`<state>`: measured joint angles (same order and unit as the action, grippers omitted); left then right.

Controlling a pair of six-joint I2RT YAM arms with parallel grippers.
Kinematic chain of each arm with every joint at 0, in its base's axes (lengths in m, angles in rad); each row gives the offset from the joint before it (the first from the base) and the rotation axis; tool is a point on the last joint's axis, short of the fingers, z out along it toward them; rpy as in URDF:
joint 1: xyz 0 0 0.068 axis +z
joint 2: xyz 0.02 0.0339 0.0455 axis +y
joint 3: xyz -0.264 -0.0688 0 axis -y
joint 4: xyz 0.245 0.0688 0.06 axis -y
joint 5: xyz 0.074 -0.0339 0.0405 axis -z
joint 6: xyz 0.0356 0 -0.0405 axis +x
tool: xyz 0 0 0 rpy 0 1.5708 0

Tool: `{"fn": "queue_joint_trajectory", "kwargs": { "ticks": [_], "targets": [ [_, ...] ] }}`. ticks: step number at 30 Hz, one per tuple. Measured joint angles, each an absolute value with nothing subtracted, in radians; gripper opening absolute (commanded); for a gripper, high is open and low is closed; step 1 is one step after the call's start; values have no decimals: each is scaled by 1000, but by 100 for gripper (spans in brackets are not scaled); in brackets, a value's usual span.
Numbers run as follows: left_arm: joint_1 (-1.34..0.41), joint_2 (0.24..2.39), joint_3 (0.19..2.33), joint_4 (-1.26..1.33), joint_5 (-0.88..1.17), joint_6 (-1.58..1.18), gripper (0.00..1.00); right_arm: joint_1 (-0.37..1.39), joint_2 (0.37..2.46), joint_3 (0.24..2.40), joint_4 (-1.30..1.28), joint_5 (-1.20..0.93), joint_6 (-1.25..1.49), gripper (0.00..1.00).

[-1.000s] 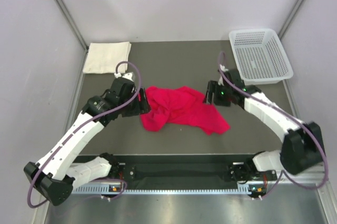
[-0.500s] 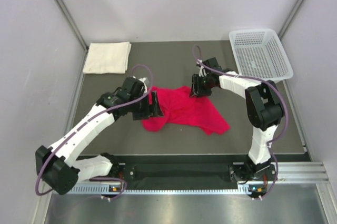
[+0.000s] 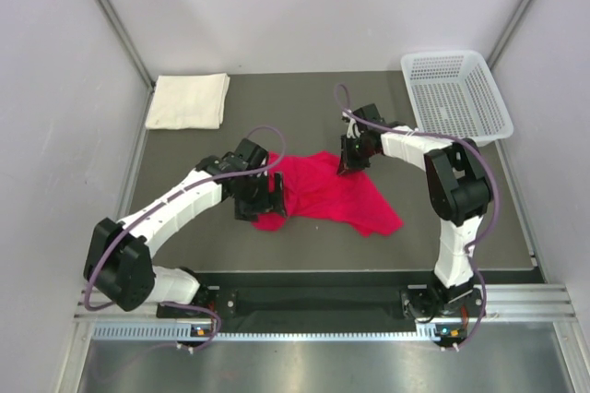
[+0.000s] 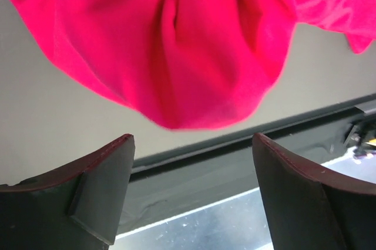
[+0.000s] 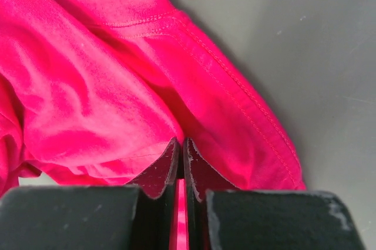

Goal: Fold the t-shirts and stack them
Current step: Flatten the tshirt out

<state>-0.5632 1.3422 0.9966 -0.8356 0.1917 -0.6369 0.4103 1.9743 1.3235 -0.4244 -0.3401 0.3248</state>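
Risk: right gripper (image 5: 180, 144) is clamped tight on just a thin fold of the red t-shirt (image 3: 332, 192) near its far hem, so it could slip on a pull. The left gripper (image 4: 192, 138) is wide open and empty at the near-left lobe, and may grab stacked layers. Shirt is crumpled, mid-table. Cream t-shirt (image 3: 189, 101) lies folded, far left.

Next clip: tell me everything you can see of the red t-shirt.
The red t-shirt is soft, bright red knit cloth with a stitched hem. It lies unfolded and crumpled in loose folds on the middle of the dark table. The right gripper is shut on a fold near its far hemmed edge. The left gripper stands open just short of its bulging near-left lobe, not gripping it.
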Motion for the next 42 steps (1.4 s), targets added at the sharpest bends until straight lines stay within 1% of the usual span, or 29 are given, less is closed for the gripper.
{"fn": "queue_joint_trajectory", "kwargs": {
  "ticks": [1, 2, 4, 5, 6, 7, 8, 9, 10, 13, 16, 19, 21, 25, 28, 30, 31, 32, 33, 34, 35, 36, 38, 39, 40, 42],
  "targets": [
    [-563, 1352, 994, -829, 188, -634, 82, 410, 1972, 1324, -425, -337, 326, 0],
    [-563, 1364, 991, -819, 183, -631, 74, 410, 1967, 1324, -429, -332, 326, 0],
    [-563, 1394, 980, -803, 168, -624, 62, 410, 1947, 1324, -448, -315, 330, 0],
    [-563, 1413, 973, -795, 155, -622, 52, 410, 1925, 1324, -459, -303, 333, 0],
    [-562, 1436, 966, -789, 139, -619, 36, 410, 1895, 1323, -474, -284, 335, 0],
    [-561, 1452, 962, -787, 130, -615, 27, 410, 1862, 1323, -484, -269, 337, 0],
    [-558, 1471, 960, -787, 113, -610, 21, 410, 1818, 1323, -490, -252, 340, 0],
    [-556, 1482, 959, -787, 97, -601, 5, 409, 1777, 1323, -495, -236, 342, 0],
    [-552, 1489, 959, -786, 81, -599, 0, 408, 1727, 1324, -499, -220, 345, 0],
    [-539, 1488, 973, -792, 27, -580, 0, 397, 1601, 1339, -506, -191, 361, 0],
    [-522, 1484, 1036, -822, -51, -563, 0, 373, 1537, 1407, -498, -176, 384, 0],
    [-496, 1460, 1164, -853, -159, -530, 0, 356, 1532, 1488, -475, -177, 411, 0],
    [-464, 1438, 1251, -866, -210, -506, 0, 348, 1561, 1595, -480, -179, 426, 0],
    [-376, 1404, 1501, -882, -308, -436, 0, 340, 1633, 1850, -480, -192, 452, 0],
    [-361, 1377, 1654, -869, -339, -364, 0, 324, 1629, 1973, -477, -214, 465, 0],
    [-364, 1352, 1729, -852, -318, -316, 0, 303, 1588, 1998, -459, -223, 473, 0],
    [-366, 1336, 1761, -840, -288, -291, 2, 293, 1558, 1997, -461, -223, 474, 0],
    [-367, 1322, 1778, -829, -258, -276, 6, 284, 1529, 1995, -465, -221, 473, 0],
    [-368, 1306, 1787, -816, -225, -262, 16, 277, 1485, 1983, -464, -215, 468, 0],
    [-370, 1286, 1789, -808, -185, -250, 23, 274, 1440, 1965, -470, -208, 463, 0],
    [-371, 1271, 1789, -810, -158, -245, 33, 273, 1381, 1931, -478, -192, 455, 0],
    [-369, 1256, 1784, -816, -137, -240, 44, 270, 1309, 1878, -473, -167, 446, 0],
    [-360, 1222, 1750, -839, -114, -244, 59, 258, 1149, 1740, -475, -122, 439, 0],
    [-357, 1206, 1724, -855, -113, -254, 64, 251, 1067, 1660, -485, -99, 438, 0],
    [-354, 1193, 1692, -881, -113, -268, 68, 248, 987, 1586, -496, -83, 438, 0],
    [-353, 1189, 1641, -947, -116, -294, 68, 247, 852, 1452, -557, -49, 437, 0]
  ]
}}
